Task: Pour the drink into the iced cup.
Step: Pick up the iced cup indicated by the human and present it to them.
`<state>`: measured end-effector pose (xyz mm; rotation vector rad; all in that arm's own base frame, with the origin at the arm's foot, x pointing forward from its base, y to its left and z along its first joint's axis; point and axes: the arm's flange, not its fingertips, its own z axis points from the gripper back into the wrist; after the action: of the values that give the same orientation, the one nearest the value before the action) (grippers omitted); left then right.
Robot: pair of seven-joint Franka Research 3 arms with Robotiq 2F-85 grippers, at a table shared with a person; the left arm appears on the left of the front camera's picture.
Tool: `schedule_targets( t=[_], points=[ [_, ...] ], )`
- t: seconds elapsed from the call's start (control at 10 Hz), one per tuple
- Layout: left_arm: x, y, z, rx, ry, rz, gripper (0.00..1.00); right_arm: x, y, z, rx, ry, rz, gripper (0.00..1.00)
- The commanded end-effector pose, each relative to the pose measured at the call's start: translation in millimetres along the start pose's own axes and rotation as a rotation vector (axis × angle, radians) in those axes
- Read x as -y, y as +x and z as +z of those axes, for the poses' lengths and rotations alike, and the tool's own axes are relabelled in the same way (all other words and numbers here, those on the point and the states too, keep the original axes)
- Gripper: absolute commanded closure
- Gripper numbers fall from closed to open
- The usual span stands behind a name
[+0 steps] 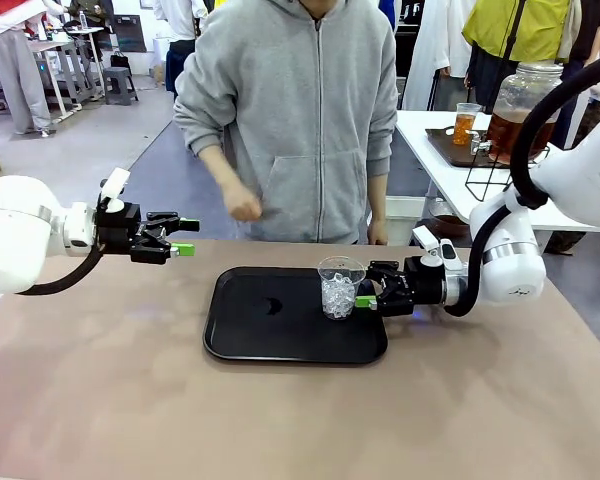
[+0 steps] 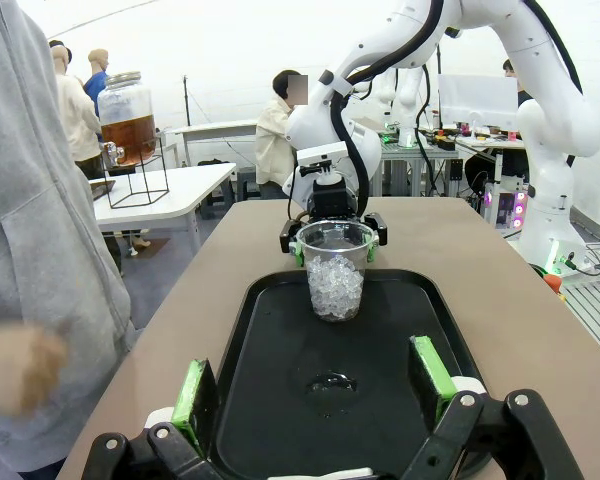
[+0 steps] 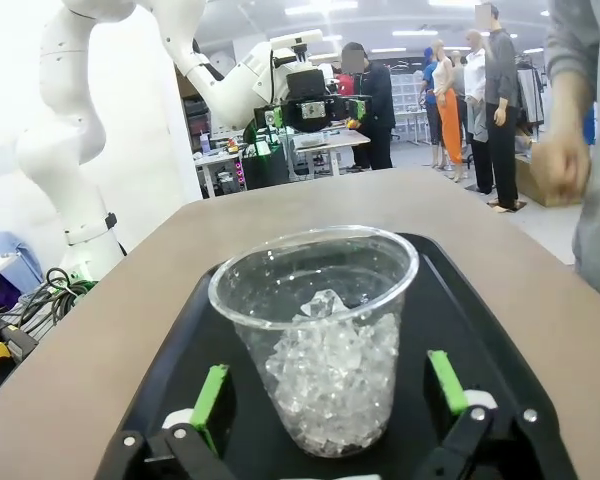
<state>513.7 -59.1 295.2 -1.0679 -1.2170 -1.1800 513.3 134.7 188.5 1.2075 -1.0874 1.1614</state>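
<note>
The iced cup (image 1: 340, 288), clear plastic and half full of ice, stands upright at the right end of a black tray (image 1: 250, 335). My right gripper (image 1: 366, 292) is open, its fingertips only just reaching the cup's lower part; in the right wrist view the cup (image 3: 325, 330) sits between the green pads (image 3: 213, 395) with a small gap on each side. My left gripper (image 1: 187, 248) hangs open and empty above the table, left of the tray, pointing at the cup (image 2: 335, 270). The drink (image 1: 520, 125), amber-brown, is in a big glass jar on a white table at the back right.
A person in a grey hoodie stands at the far edge with one fist (image 1: 243, 206) raised above the table. Beside the jar stands a small cup of orange liquid (image 1: 465, 122). A small wet spot (image 2: 330, 383) marks the tray's middle. Bare brown tabletop (image 1: 110, 400) surrounds the tray.
</note>
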Motion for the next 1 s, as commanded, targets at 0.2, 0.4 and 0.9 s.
schedule_targets(
  t=[0.2,0.4,0.9],
  points=[
    [0,2,0,0.005,-0.003,0.006,0.0,4,4,-17,-0.017,-0.007,-0.007,0.0],
    [0,2,0,0.005,-0.003,0.006,0.0,5,3,-27,-0.027,-0.002,-0.002,0.0],
    [0,2,0,0.005,-0.003,0.006,0.0,7,6,-48,-0.018,-0.009,-0.011,0.0]
  ],
)
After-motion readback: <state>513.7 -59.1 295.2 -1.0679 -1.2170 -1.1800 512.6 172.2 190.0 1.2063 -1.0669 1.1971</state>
